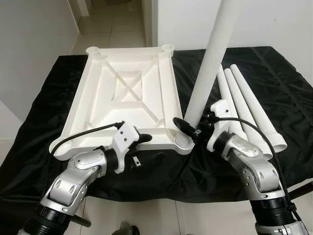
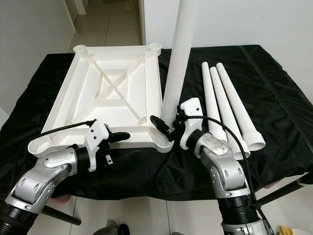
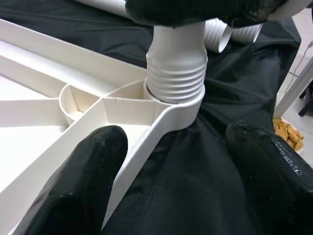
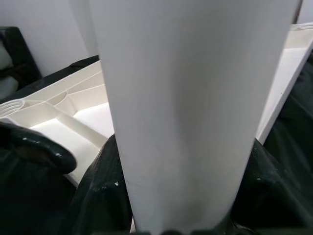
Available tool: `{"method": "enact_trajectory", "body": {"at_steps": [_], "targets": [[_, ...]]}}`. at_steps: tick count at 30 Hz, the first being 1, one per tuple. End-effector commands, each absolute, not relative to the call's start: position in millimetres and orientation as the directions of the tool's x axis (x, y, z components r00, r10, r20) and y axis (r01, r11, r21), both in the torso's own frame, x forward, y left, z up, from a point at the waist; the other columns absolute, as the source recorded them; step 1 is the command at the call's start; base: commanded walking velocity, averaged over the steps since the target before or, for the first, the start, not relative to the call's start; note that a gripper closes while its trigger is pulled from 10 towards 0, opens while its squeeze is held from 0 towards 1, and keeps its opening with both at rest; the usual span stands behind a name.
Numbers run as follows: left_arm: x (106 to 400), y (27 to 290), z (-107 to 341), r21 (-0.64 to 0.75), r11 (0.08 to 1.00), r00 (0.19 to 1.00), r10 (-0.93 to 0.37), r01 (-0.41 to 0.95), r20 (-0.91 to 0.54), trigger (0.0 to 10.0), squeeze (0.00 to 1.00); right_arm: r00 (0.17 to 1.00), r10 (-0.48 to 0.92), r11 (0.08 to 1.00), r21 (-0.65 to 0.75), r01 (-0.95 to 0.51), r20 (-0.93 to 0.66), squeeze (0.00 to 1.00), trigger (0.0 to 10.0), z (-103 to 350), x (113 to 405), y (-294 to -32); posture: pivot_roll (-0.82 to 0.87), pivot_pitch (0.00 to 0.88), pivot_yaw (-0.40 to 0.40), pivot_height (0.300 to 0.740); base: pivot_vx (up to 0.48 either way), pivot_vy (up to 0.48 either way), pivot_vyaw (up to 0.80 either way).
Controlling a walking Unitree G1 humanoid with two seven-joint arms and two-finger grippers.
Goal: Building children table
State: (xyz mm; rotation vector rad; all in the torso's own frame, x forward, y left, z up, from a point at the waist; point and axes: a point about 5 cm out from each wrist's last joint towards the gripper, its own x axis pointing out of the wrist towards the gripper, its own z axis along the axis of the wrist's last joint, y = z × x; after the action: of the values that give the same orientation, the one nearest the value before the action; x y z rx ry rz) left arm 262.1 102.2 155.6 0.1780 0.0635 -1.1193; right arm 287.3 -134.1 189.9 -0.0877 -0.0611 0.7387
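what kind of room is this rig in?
Likely a home room or hallway used as an assembly spot: tiled floor, plain white walls, and a black cloth-covered table holding an upturned white plastic tabletop and loose legs.

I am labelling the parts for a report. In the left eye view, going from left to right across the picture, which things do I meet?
Left pincer → upside-down white tabletop → upright white leg held by the right pincer at the near right corner socket → three loose white legs lying on the black cloth.
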Motion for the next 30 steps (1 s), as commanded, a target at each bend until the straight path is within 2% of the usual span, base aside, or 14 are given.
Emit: {"method": "enact_trajectory", "body": {"at_steps": [1, 12, 20, 30], "targets": [[261.6, 103.0, 155.7, 0.111, 0.431, 0.444, -0.883, 0.895, -0.15, 10.0, 0.0, 0.722, 0.692, 0.718, -0.077, -0.691, -0.026, 0.0, 10.0, 180.3, 283.7, -132.8, -0.08, 0.086, 0.05, 0.74, 0.0, 0.0, 0.0], [260.0, 103.0, 154.6, 0.11, 0.434, 0.447, -0.881, 0.894, -0.155, 10.0, 0.0, 0.751, 0.659, 0.745, -0.109, -0.658, -0.032, 0.0, 10.0, 172.1, 286.7, -127.2, -0.07, 0.086, 0.046, 0.74, 0.0, 0.0, 0.0], [259.0, 104.2, 154.9, 0.108, 0.438, 0.45, -0.88, 0.893, -0.154, 10.0, 0.0, 0.741, 0.671, 0.722, -0.202, -0.662, -0.032, 0.0, 10.0, 170.5, 283.7, -118.8, -0.07, 0.083, 0.048, 0.74, 0.0, 0.0, 0.0], [258.4, 104.6, 156.4, 0.106, 0.436, 0.448, -0.881, 0.894, -0.154, 10.0, 0.0, 0.716, 0.698, 0.692, -0.229, -0.684, -0.029, 0.0, 10.0, 168.8, 282.0, -111.2, -0.07, 0.082, 0.048, 0.74, 0.0, 0.0, 0.0]]}}
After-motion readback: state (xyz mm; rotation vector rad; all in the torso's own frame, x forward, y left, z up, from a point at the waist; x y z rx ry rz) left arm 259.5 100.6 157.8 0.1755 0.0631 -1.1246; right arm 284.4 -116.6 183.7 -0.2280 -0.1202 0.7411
